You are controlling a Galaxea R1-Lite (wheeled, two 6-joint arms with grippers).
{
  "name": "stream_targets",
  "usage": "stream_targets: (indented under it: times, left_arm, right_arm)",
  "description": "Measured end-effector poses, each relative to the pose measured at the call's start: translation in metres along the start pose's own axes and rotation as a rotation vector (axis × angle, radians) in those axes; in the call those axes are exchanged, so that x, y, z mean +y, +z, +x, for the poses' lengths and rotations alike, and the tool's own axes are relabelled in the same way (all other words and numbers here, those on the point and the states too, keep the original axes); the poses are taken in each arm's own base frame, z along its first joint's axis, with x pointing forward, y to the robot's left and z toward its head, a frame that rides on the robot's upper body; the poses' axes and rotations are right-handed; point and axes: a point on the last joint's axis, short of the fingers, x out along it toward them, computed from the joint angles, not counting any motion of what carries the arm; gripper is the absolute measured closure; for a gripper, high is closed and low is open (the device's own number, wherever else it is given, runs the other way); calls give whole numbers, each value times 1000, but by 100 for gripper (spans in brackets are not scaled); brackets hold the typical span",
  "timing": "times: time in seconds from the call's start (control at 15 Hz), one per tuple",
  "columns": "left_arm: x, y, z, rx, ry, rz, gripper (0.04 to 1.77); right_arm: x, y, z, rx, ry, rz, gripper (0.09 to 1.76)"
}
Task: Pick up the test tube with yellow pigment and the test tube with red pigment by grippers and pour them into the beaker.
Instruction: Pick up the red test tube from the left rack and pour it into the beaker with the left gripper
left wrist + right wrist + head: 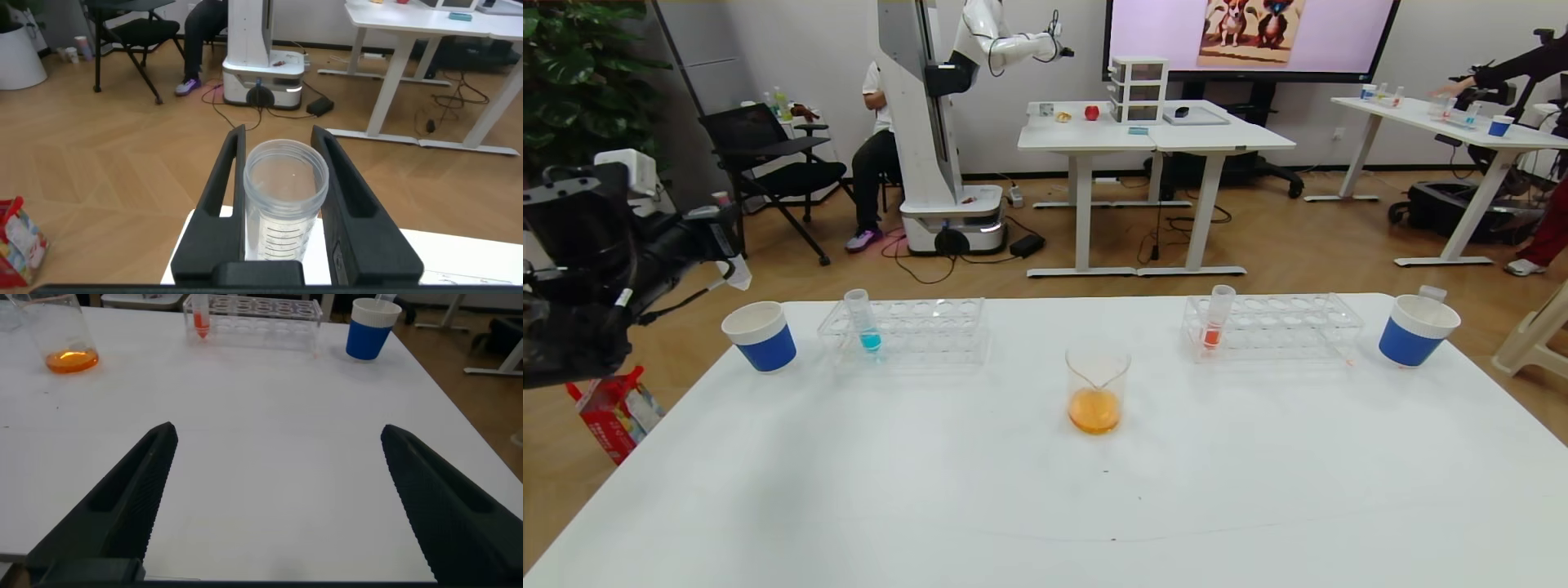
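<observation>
My left gripper point(727, 249) hangs at the far left, off the table's back-left corner, just beyond the left blue cup point(760, 336). In the left wrist view it point(279, 140) is shut on a clear tube point(286, 192) that looks empty. No tube with yellow pigment is in view. The test tube with red pigment point(1215, 320) stands upright in the right rack point(1282, 327). At mid-table the beaker point(1097, 390) holds orange liquid. My right gripper point(279, 430) is open over bare tabletop, with the beaker point(61, 339) and the red tube point(200, 318) farther off.
The left rack point(915, 331) holds a tube of blue liquid point(866, 324). A second blue cup point(1414, 329) at the back right has a clear tube end point(1432, 292) sticking out. Past the table's far edge lie floor, desks and another robot.
</observation>
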Motion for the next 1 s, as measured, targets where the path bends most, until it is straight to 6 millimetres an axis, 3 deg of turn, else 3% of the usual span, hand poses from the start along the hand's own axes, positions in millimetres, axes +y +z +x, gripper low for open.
stream_targets:
  times: [0.33,0.73,1.0]
  left_arm:
    - [7,-35,12,-22,19,12,127]
    - [12,-93,26,29,22,14,127]
    - [13,-107,29,57,23,15,127]
  right_arm:
    - [0,0,0,0,0,0,11]
    - [0,0,0,0,0,0,11]
    - [0,0,0,0,0,0,11]
